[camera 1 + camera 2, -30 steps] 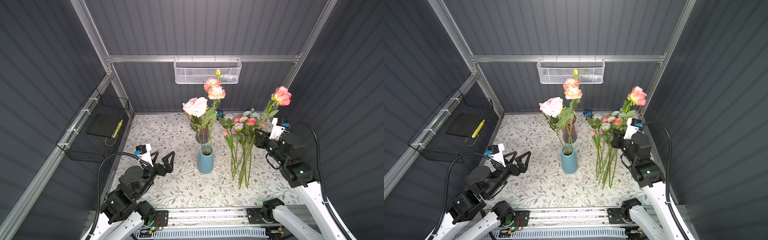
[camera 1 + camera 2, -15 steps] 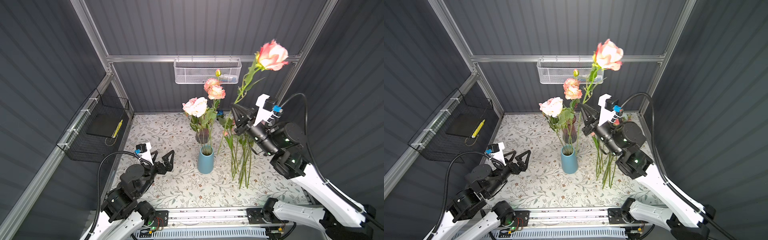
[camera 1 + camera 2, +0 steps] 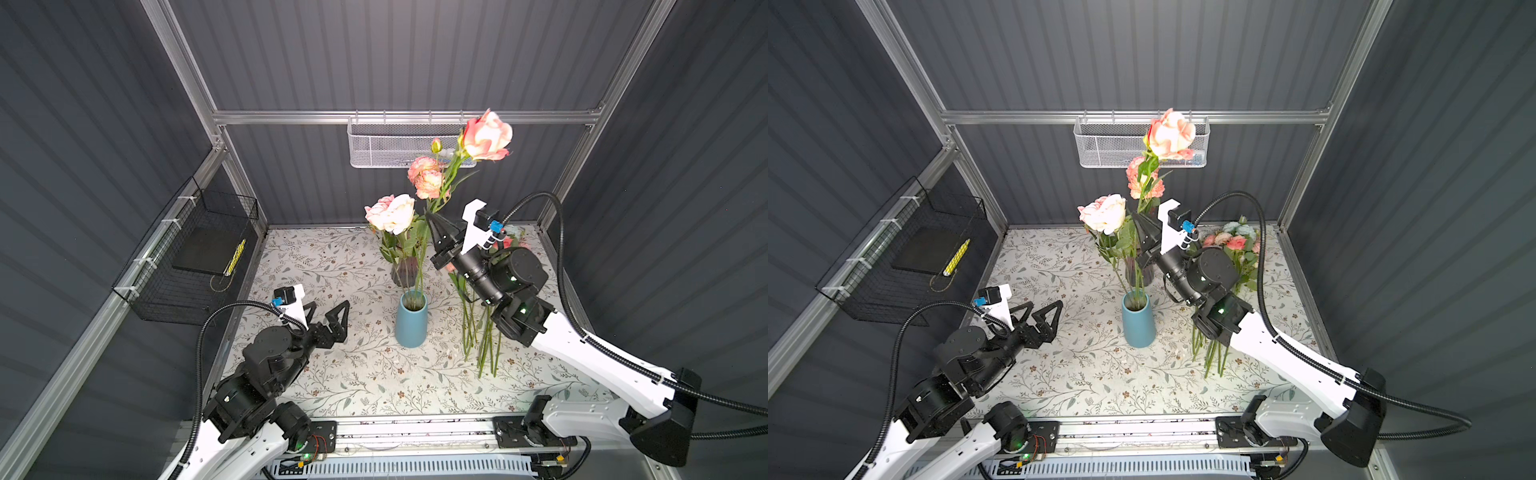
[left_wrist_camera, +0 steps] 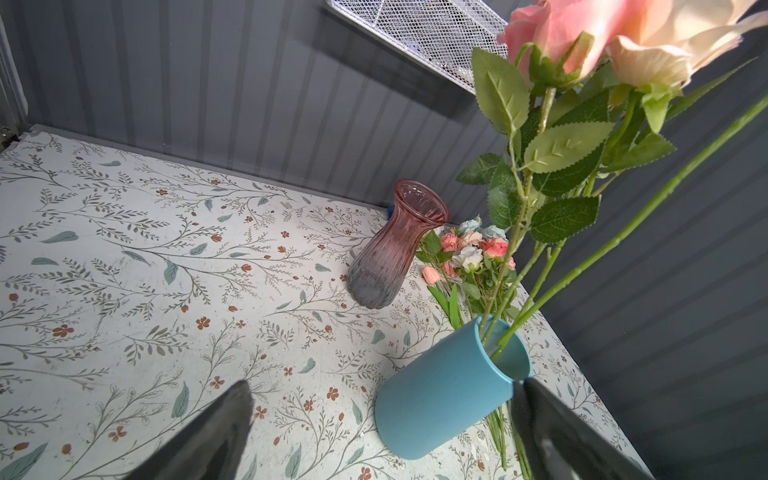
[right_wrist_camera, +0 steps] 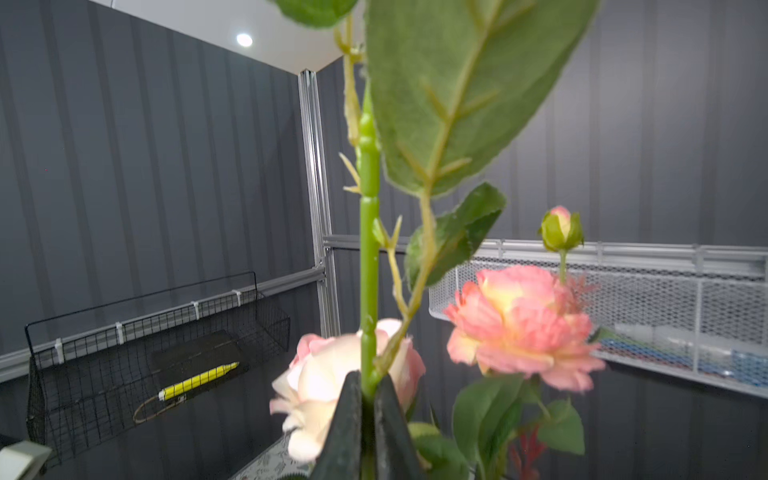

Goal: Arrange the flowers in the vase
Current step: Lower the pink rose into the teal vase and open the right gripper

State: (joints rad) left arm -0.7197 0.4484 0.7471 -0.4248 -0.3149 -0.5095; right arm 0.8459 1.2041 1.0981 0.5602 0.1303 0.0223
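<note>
A blue vase (image 3: 410,320) (image 3: 1138,320) (image 4: 453,390) stands mid-table with a cream-pink rose (image 3: 390,214) and a peach flower (image 3: 424,178) in it. Just above and behind it, my right gripper (image 3: 436,226) (image 3: 1142,226) (image 5: 368,386) is shut on the green stem (image 5: 369,249) of a tall pink rose (image 3: 484,135) (image 3: 1169,133). That stem's lower end reaches into the vase's mouth. The other flowers (image 3: 482,332) (image 3: 1233,243) (image 4: 469,253) lie in a bunch on the table to the right. My left gripper (image 3: 328,309) (image 3: 1044,309) (image 4: 382,384) is open and empty, left of the vase.
A pink glass vase (image 4: 390,249) (image 3: 405,270) stands empty right behind the blue one. A white mesh basket (image 3: 399,145) hangs on the back wall. A black wire basket (image 3: 195,257) with a yellow pen is on the left wall.
My right arm has lifted the pink rose off the bunch, swung it left and brought it down over the blue vase. The left arm has not moved.
</note>
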